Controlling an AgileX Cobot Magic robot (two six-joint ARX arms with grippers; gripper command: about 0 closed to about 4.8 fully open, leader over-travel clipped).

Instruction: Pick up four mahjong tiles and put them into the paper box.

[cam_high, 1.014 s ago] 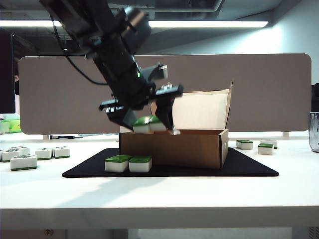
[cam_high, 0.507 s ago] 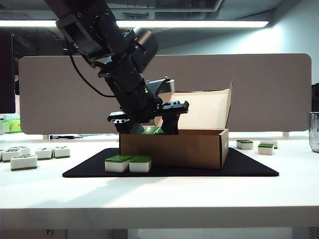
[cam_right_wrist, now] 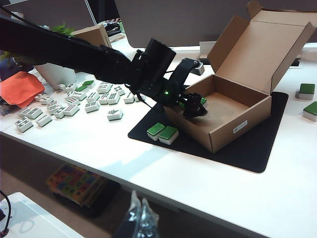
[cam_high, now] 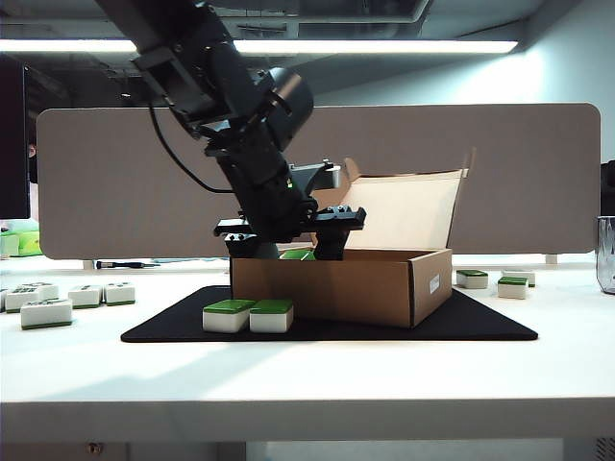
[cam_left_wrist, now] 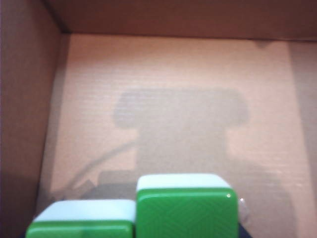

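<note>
1. The left hand [cam_high: 286,248] reaches down over the near-left corner of the paper box [cam_high: 336,285], its fingers dipping just inside the open top.
2. Between those fingers sit two mahjong tiles [cam_left_wrist: 186,206], side by side with their green faces toward the wrist camera; the hand is letting go of them, and the pale box floor lies beyond them.
3. From the outside camera only a sliver of green [cam_high: 297,254] shows above the box's front wall, between the black fingers.
4. The box stands on a black mat [cam_high: 480,322] on the white counter [cam_high: 307,375], its flap lid raised and leaning back, a small white label on its right side.
5. Two more tiles [cam_high: 249,315] lie touching each other, green side up, on the mat just in front of the box's left end.
6. Other tiles are scattered on the counter left of the mat [cam_high: 46,300], and a few sit to the right of it [cam_high: 511,286].
7. The right hand [cam_right_wrist: 139,217] hangs well back from the counter, low at the edge of its own wrist view; it is clenched shut on nothing.
</note>
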